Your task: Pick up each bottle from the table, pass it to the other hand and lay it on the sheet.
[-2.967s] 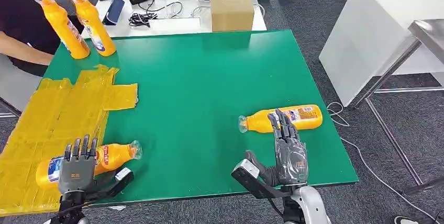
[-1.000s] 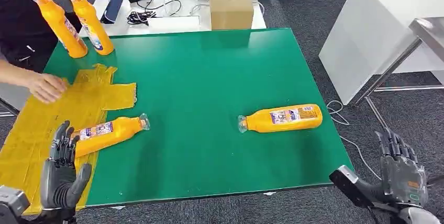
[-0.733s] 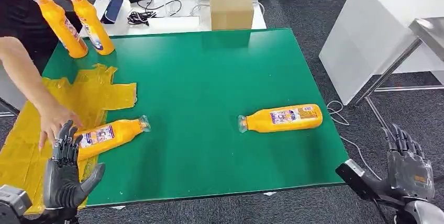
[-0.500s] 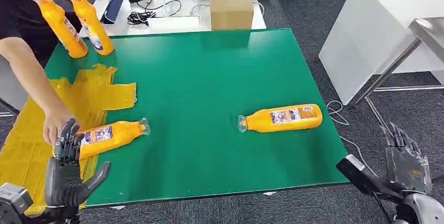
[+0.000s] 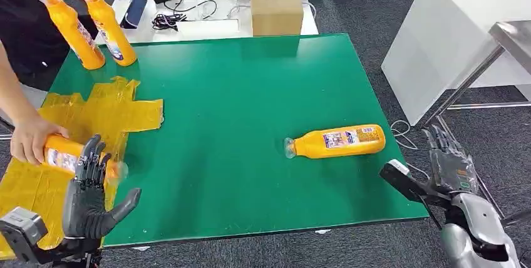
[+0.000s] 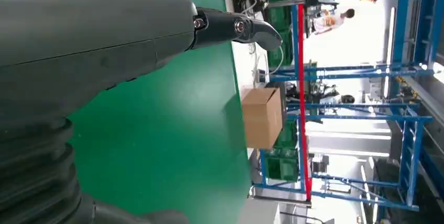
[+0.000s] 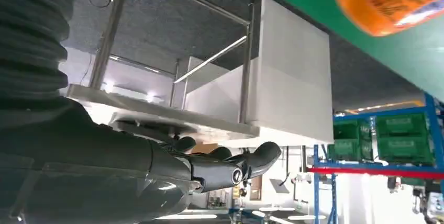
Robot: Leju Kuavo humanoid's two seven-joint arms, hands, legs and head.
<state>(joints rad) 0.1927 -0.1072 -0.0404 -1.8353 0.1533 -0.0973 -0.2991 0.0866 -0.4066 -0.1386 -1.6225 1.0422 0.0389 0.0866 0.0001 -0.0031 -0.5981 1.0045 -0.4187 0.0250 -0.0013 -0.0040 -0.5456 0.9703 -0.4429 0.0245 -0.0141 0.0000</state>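
A: Nearest first, what are the hands doing?

B: The right hand (image 5: 452,166) hangs off the table's (image 5: 250,111) right edge, just past its near right corner, fingers apart and holding nothing. The left hand (image 5: 87,196) is at the near left corner, also spread and empty, its fingertips over the yellow sheet (image 5: 94,118).

A: And the bottle to fetch?

B: The lying bottle (image 5: 337,141) rests on the green top close to the right edge, a little in from the near edge. Its long axis runs roughly along the near edge, neck toward the table's middle, base toward the right edge. From the right hand it lies inward and slightly ahead. I judge the right arm far nearer; the left would have to cross the whole table.

A: Anything beyond that?

B: On the sheet by the left edge, a person's hand (image 5: 28,141) grips another bottle (image 5: 66,154). At the far left corner two upright bottles (image 5: 94,27) stand together.
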